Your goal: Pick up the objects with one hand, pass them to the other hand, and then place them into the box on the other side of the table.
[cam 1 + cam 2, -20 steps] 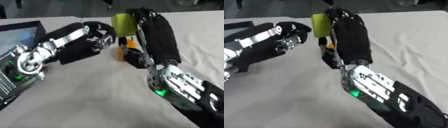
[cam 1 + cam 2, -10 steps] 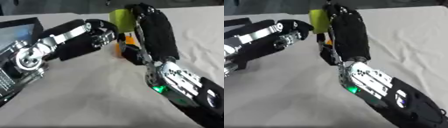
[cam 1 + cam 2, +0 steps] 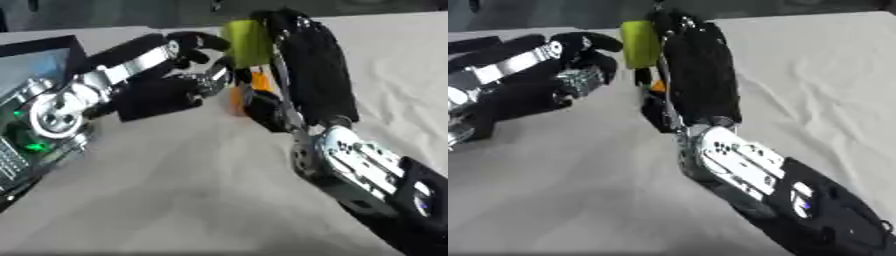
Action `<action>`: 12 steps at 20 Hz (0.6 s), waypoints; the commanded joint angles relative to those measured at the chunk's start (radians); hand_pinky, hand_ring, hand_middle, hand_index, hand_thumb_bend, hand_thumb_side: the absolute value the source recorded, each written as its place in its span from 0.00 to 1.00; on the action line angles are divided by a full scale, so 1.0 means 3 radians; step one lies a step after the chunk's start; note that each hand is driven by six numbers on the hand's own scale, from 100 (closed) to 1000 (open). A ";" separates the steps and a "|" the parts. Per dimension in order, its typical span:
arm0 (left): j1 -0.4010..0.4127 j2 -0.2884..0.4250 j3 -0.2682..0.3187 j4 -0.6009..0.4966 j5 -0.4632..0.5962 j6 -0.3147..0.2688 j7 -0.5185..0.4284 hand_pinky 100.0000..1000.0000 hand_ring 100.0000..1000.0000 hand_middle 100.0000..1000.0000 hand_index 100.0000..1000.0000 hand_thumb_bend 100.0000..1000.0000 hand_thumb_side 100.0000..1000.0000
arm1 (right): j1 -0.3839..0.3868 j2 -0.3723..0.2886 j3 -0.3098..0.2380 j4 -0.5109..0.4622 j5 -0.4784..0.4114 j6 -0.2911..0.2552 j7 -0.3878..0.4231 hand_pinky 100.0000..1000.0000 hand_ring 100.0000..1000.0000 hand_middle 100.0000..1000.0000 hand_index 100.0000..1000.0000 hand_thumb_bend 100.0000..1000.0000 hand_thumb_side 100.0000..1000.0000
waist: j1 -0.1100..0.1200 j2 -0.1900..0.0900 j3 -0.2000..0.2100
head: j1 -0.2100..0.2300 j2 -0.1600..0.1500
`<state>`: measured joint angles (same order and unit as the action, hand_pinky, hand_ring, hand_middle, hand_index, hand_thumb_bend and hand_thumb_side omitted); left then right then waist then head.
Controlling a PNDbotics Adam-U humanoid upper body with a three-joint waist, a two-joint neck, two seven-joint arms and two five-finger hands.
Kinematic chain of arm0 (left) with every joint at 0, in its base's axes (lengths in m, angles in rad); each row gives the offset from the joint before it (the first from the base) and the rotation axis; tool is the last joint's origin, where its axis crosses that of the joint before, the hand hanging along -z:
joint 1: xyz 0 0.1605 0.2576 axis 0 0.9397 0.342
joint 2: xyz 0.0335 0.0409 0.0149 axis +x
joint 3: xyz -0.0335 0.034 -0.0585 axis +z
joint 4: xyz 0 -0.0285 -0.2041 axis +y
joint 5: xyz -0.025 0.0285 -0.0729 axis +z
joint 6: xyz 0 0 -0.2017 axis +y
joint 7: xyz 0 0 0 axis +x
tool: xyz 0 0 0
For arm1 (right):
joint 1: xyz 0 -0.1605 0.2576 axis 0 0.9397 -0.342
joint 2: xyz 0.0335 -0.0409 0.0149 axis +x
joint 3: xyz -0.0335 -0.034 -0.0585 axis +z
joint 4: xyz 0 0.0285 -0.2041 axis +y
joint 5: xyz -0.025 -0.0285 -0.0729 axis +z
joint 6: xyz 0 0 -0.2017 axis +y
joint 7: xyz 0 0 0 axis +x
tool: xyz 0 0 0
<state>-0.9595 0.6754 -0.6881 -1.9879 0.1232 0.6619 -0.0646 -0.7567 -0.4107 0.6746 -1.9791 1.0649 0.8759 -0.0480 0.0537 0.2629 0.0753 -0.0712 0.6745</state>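
Observation:
A yellow-green block [image 3: 246,43] is held up above the table at top centre, with my right hand [image 3: 293,35] shut on it from the right side. A small orange piece [image 3: 261,83] shows just below it, against the right hand's dark parts. My left hand [image 3: 579,65] reaches in from the left; its fingers are bent but hold nothing, and their tips stand right beside the block's left face. Whether they touch it I cannot tell. The right forearm [image 3: 745,165] runs down to the lower right corner.
A dark-rimmed box [image 3: 39,57] with a bluish inside stands at the far left edge, partly behind my left arm. A wrinkled pale cloth [image 3: 815,75] covers the table.
My left hand has stayed about where it was, beside the yellow-green block. The right hand has kept hold of the block in about the same place.

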 commanded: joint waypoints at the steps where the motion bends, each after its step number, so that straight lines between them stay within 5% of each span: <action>1: -0.0026 0.0050 0.0015 -0.0040 -0.0144 -0.0002 0.0100 1.00 0.95 0.96 0.97 0.00 0.76 | -0.0004 -0.0063 0.0001 -0.0070 0.0139 0.0077 -0.0052 0.76 0.65 0.55 0.53 0.00 0.00 | 0.0039 -0.0009 0.0003 | 0.0022 -0.0038; 12: 0.0050 0.0061 -0.0052 -0.0040 -0.0227 0.0116 0.0053 1.00 0.95 0.96 0.98 0.00 0.90 | -0.0014 -0.0051 -0.0014 -0.0070 0.0369 0.0104 -0.0119 0.75 0.64 0.55 0.53 0.00 0.00 | 0.0036 -0.0003 -0.0007 | 0.0046 -0.0027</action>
<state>-0.9326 0.6761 -0.7114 -1.9879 0.0603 0.6931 -0.0427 -0.7422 -0.4187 0.6778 -1.9791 1.1662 0.9059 -0.0781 0.0537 0.2629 0.0739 -0.0624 0.6738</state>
